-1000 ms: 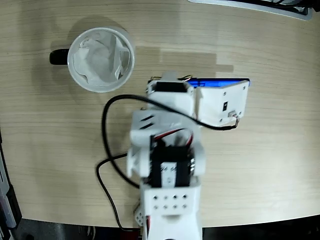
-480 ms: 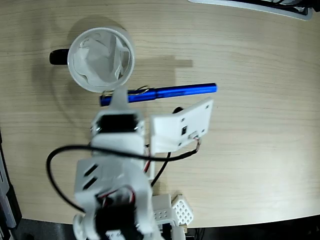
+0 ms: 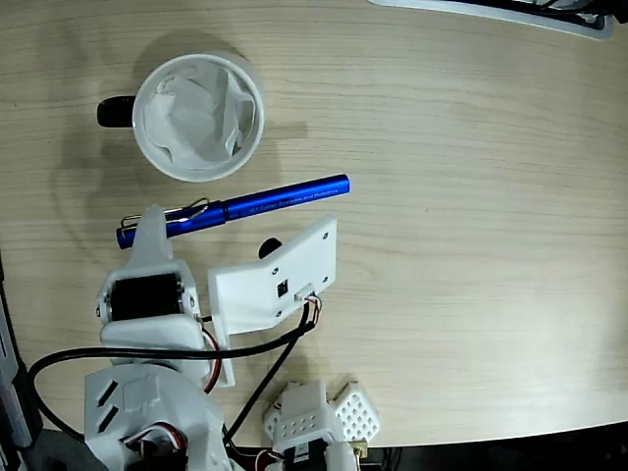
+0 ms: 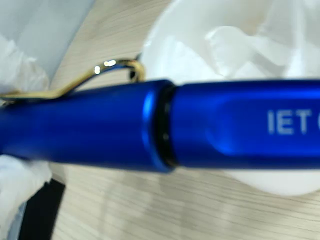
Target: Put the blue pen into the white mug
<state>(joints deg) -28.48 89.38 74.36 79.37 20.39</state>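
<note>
The blue pen [image 3: 235, 208] lies nearly level, just below the white mug [image 3: 198, 116] in the fixed view. Its clip end points left and its tail points right. My gripper [image 3: 157, 226] is shut on the pen near the cap with the wire clip. The mug stands upright with its black handle [image 3: 116, 113] to the left and crumpled white paper inside. In the wrist view the blue pen [image 4: 200, 125] fills the frame crosswise, with the white mug [image 4: 240, 45] behind it. Blurred white fingers [image 4: 20, 172] show at the left edge.
The white arm body [image 3: 147, 324] and its camera plate [image 3: 275, 280] cover the lower left of the wooden table [image 3: 471, 245]. A black cable [image 3: 98, 358] loops by the arm. A white perforated part [image 3: 319, 417] sits at the front edge. A white-edged object [image 3: 510, 12] lies at the top right.
The arm has swung left with the pen in its grip. The pen went from the table's middle right to just below the mug.
</note>
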